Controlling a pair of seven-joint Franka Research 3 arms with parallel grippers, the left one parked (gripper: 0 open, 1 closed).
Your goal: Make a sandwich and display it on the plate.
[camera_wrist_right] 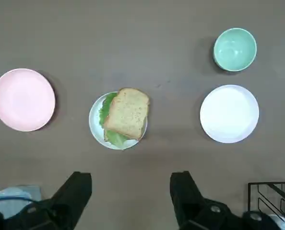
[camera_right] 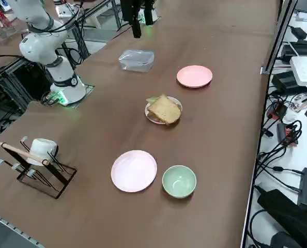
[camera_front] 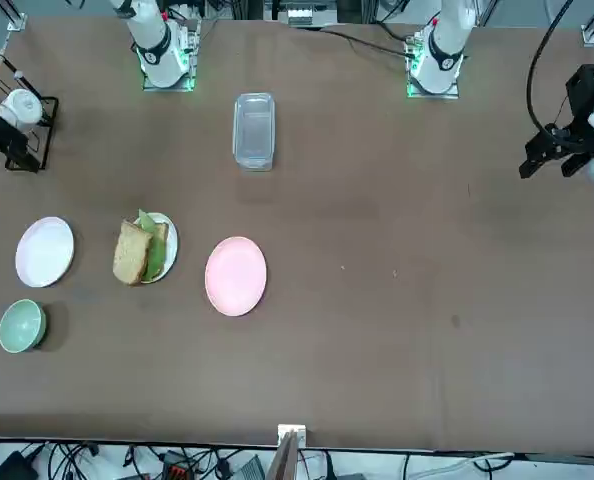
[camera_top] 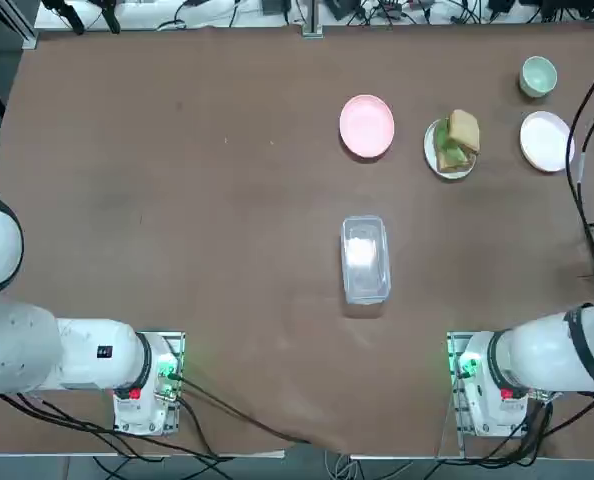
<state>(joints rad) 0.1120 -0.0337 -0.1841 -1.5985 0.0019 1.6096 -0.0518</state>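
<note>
Hovering high above the table, the right gripper (camera_wrist_right: 130, 194) gapes empty over the sandwich (camera_wrist_right: 125, 115) on its plate (camera_wrist_right: 95, 125).

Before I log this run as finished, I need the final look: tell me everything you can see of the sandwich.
The sandwich is assembled: a squarish tan bread slice with a darker brown crust on top, green lettuce showing at its edges, a second slice partly visible beneath. It lies tilted on the small white plate, overhanging the rim on one side. It sits between the pink plate and another white plate. Nothing else touches it; the open right gripper is apart from it.
</note>
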